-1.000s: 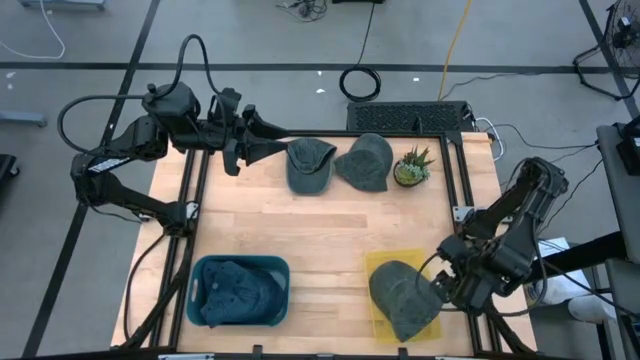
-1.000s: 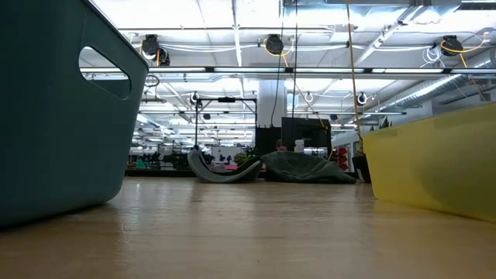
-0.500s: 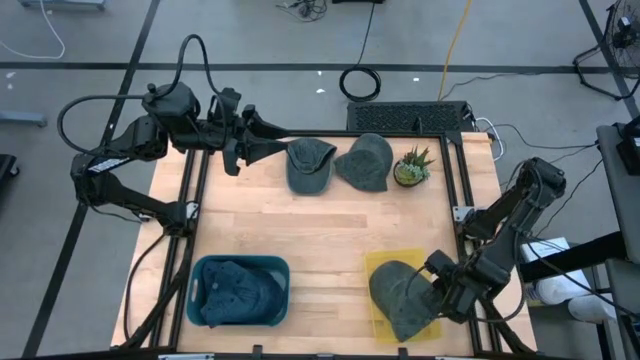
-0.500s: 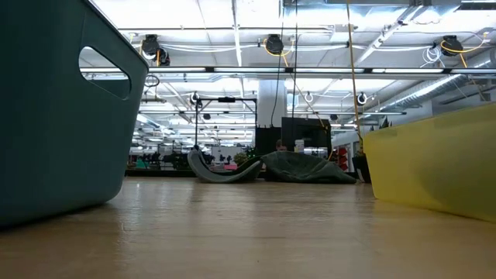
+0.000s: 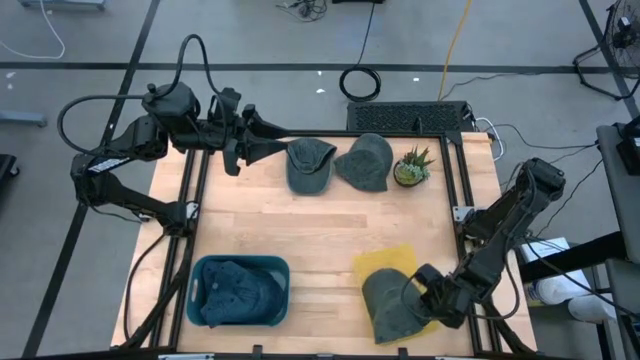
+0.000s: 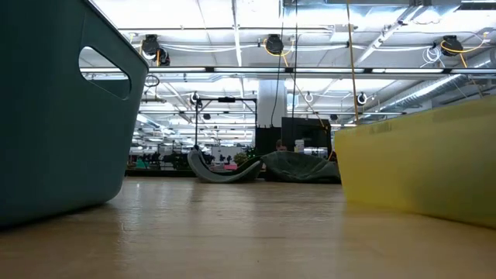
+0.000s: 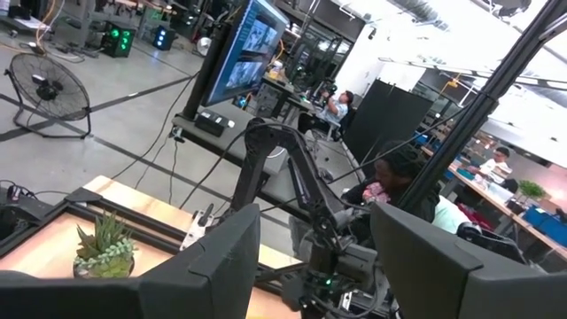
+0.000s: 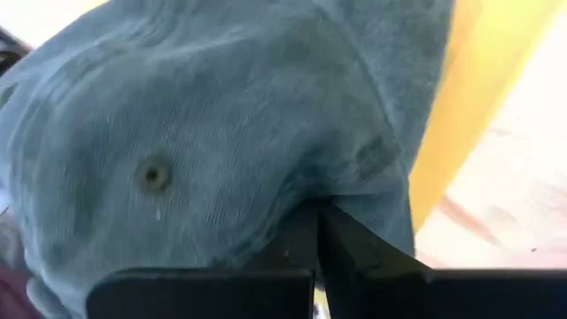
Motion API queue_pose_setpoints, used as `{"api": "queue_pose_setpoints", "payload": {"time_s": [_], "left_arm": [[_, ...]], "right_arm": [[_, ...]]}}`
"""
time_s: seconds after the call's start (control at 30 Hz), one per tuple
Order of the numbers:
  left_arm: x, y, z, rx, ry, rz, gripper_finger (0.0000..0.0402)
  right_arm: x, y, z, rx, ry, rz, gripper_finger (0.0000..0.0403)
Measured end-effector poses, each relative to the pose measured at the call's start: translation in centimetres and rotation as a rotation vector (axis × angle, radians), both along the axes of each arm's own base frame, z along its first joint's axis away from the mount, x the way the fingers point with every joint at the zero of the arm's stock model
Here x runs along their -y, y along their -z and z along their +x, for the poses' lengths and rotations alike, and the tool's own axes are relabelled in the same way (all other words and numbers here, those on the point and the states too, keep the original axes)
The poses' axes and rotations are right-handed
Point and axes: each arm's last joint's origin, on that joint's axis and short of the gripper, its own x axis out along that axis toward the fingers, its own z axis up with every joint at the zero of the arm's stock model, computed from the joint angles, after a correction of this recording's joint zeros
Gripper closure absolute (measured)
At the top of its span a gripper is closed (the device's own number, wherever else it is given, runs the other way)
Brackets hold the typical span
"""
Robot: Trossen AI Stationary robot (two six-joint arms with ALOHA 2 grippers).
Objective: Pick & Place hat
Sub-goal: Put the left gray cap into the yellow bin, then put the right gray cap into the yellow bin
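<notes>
High view: pale wooden tabletop (image 5: 330, 235) inside a black frame. Right gripper (image 5: 412, 297) sits low at the near right corner, fingers clenched on the fabric of a grey-blue corduroy cap (image 5: 388, 305) that lies in the flat yellow plastic tray (image 5: 388, 262); the cap overhangs the tray's near edge. Left gripper (image 5: 280, 148) rests at the far left side of the table, fingers parted and holding nothing, tips just beside a second grey-blue cap (image 5: 309, 164). A third grey-blue cap (image 5: 366, 161) lies next to it, and a small potted green succulent (image 5: 411, 168) stands beside that. A teal plastic bin (image 5: 240, 291) at the near left holds more grey-blue caps.

Low view: teal bin wall (image 6: 54, 116) fills the left, yellow tray wall (image 6: 418, 167) the right. Two caps (image 6: 263, 167) lie far across the table.

Left wrist view: two dark fingers (image 7: 221, 261) stand apart; the succulent (image 7: 104, 248) and the right arm (image 7: 301, 204) show beyond. People sit at desks in the room behind.

Right wrist view: corduroy cap (image 8: 204, 133) fills the frame, pinched between the closed fingers (image 8: 306, 235); yellow tray (image 8: 469, 115) beside it.
</notes>
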Motion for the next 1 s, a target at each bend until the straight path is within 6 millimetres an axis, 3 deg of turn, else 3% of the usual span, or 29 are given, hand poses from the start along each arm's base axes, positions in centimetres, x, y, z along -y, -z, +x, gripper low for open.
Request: {"api": "queue_pose_setpoints", "payload": {"time_s": [0.5, 0.77, 1.0], "left_arm": [[0.0, 0.1, 0.1, -0.003, -0.005, -0.002, 0.0176], [0.0, 0.0, 0.1, -0.003, 0.002, -0.008, 0.0176], [0.0, 0.0, 0.1, -0.003, 0.005, -0.008, 0.0176]], "right_arm": [[1.2, 2.9, -0.9, -0.057, 0.012, -0.058, 0.0403], [1.0, 1.4, -0.7, -0.007, 0.013, 0.005, 0.0403], [2.1, 0.5, -1.6, -0.029, 0.007, -0.03, 0.0403]]}}
